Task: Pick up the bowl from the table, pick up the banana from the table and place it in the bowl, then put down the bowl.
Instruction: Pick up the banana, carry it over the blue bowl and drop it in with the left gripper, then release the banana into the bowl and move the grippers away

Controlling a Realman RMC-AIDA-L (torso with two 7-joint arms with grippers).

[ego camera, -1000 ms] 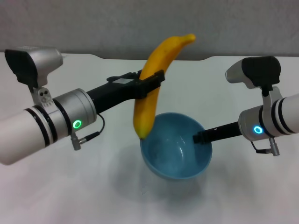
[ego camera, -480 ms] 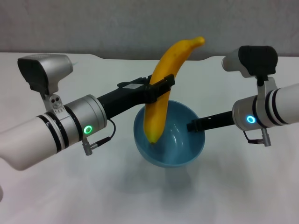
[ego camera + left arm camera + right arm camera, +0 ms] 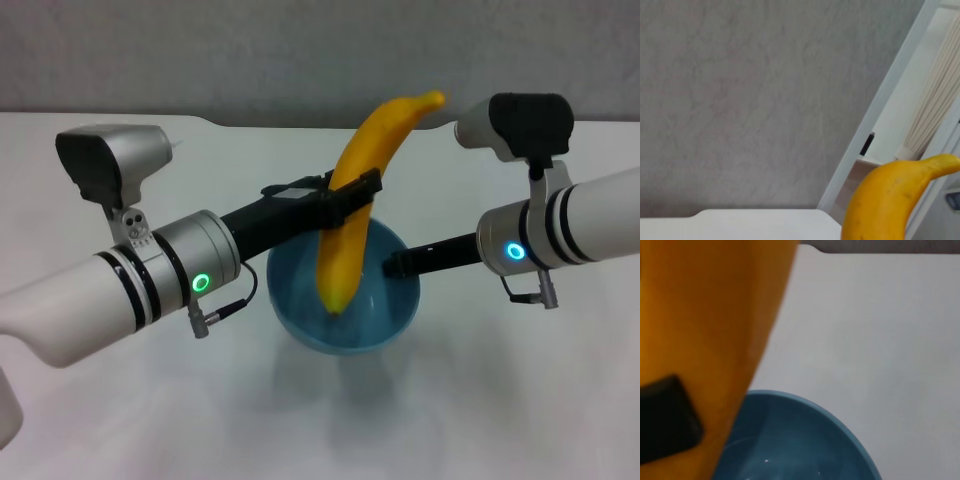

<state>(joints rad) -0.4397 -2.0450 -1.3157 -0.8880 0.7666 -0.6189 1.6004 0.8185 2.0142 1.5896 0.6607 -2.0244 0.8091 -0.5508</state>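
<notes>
My left gripper (image 3: 350,195) is shut on the banana (image 3: 362,200) around its middle and holds it nearly upright, stem tip up. Its lower end hangs inside the light blue bowl (image 3: 300,310). My right gripper (image 3: 398,266) is shut on the bowl's right rim and holds the bowl above the white table (image 3: 480,400). The left wrist view shows the banana's upper end (image 3: 890,200) in front of the shelf right of the wall. The right wrist view shows the banana (image 3: 705,330) close up over the bowl (image 3: 805,440), with a dark left finger (image 3: 665,420) on it.
The table's far edge with its notch (image 3: 300,125) runs in front of a grey wall. Both forearms (image 3: 120,290) reach in from the sides over the table's middle.
The bowl has moved left under the banana. The banana has shifted right and lower, so its lower end now hangs inside the bowl instead of at its left rim.
</notes>
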